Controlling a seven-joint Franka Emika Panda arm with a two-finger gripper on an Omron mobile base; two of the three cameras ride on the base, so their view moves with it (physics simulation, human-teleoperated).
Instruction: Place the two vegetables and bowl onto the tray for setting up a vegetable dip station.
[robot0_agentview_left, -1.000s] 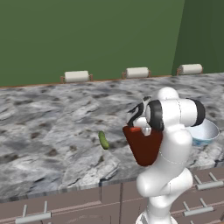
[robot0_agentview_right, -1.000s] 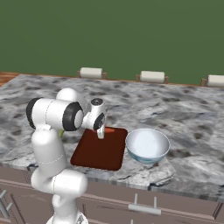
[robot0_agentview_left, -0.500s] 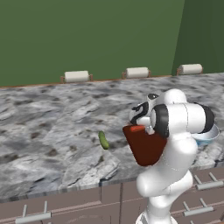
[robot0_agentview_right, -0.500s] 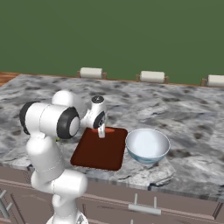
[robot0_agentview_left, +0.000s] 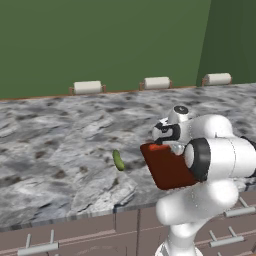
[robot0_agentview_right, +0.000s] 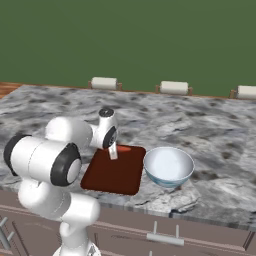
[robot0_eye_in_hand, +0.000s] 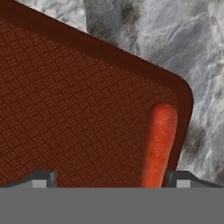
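In the left base view we see the tray (robot0_agentview_left: 169, 167) near the counter's (robot0_agentview_left: 60, 150) front edge, partly screened by our own arm, with a sliver of the red vegetable (robot0_agentview_left: 156, 147) at its far corner and the green vegetable (robot0_agentview_left: 118, 160) lying alone on the marble, apart from the tray to the left. The gripper (robot0_agentview_left: 176, 147) hangs just above that far corner; from here we cannot judge its jaws. The risk we read in this view is the reach for the green piece: it is small and round-sided, so a pinch off its middle could roll it away. In the right base view the gripper (robot0_agentview_right: 114, 151) sits over the tray (robot0_agentview_right: 112, 172), the red vegetable (robot0_agentview_right: 125, 148) lies close to the far rim, and the bowl (robot0_agentview_right: 168, 165) stands on the counter (robot0_agentview_right: 210, 145) just beside the tray's right edge, not on it. We judge that swinging the arm low could knock the bowl or nudge the tray toward the front edge. In the hand view the finger tips (robot0_eye_in_hand: 40, 178) stand wide apart with nothing clamped, and the red vegetable (robot0_eye_in_hand: 159, 144) rests on the tray (robot0_eye_in_hand: 78, 118) right beside its rim and rounded corner, near one tip. Lifting off askew could brush it over that rim onto the counter (robot0_eye_in_hand: 175, 39).
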